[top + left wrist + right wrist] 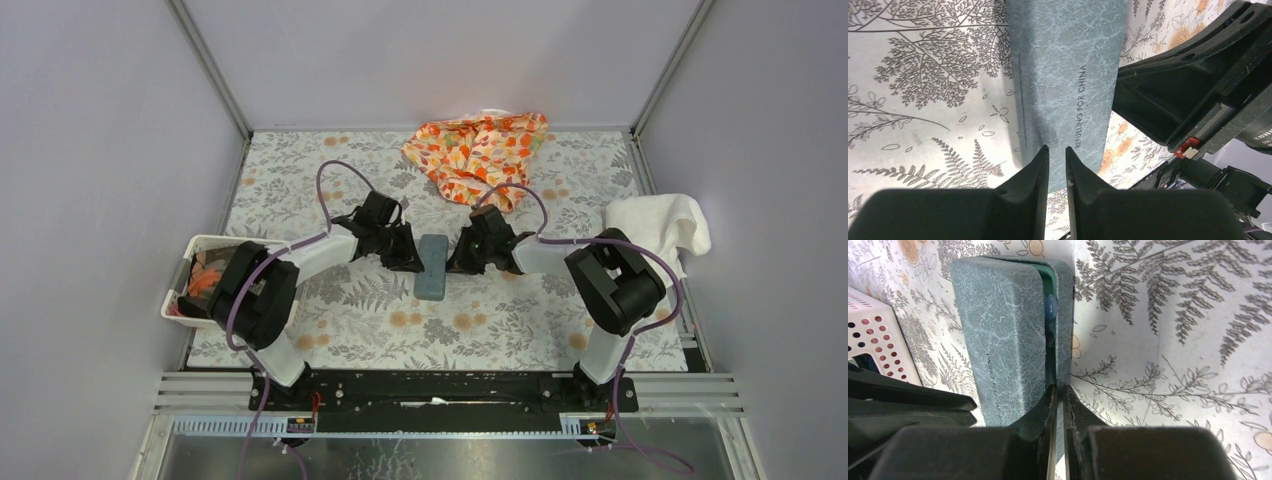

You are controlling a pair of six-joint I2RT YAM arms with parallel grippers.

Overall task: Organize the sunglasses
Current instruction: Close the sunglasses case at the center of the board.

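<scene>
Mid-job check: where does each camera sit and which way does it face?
Top external: above, behind the bases, looking down at the table; both arms show.
Left wrist: looks past the left gripper at the case.
Right wrist: looks past the right gripper at the case from the opposite side.
Shared: all three see the case.

Robotics lab test cell, plain white panels (100,150) and aluminium posts (212,75) boxing in a floral-print surface (370,330), two arms (262,290) sitting bolted on a black rail (440,388), purple cabling (320,190) trailing.
</scene>
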